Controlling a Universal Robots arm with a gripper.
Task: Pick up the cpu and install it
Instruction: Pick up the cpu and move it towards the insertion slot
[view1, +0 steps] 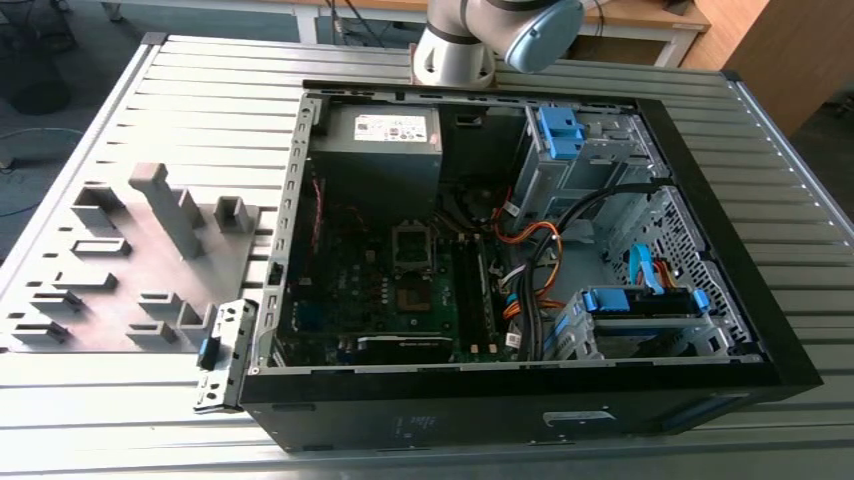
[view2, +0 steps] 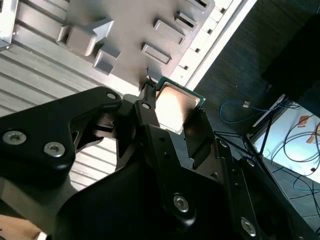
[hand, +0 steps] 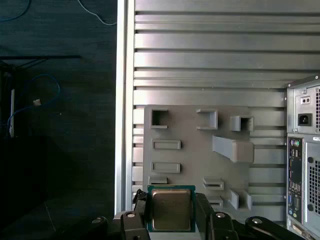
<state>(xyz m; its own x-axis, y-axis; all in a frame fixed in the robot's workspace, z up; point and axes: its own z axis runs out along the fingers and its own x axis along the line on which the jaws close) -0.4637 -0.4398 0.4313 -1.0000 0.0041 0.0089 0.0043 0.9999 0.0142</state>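
A: What has the tool (hand: 171, 215) got?

B: The cpu (hand: 171, 206), a small, thin square chip with a silver-grey metal lid and a green rim. The tool is clamped on it. In both wrist views its black fingers (hand: 141, 212) press on two opposite edges, so the chip sits right between the fingertips.

A: Why by the edges?

B: My guess is that it spares both faces. The lid looks outward, nothing presses on the flat sides, and the chip is held square to the tool, which should help in lining it up.

A: And the grey moulded fixture plate (hand: 200, 150) with the slots and blocks?

B: It lies flat on the ribbed aluminium counter (hand: 210, 50), beyond the fingertips and well apart from the chip. The pockets look made to keep small parts at known spots.

A: Where does the chip belong?

B: In the black open computer case (view1: 727, 260), I'd judge. It rests just beside the plate, off to one side of the tool. It lies on its side with the panel off, so the dark motherboard (view1: 387, 300) faces up and can be reached from above. There is a square metal-framed socket (view1: 414, 243) on the board, but I cannot tell whether it stands open.
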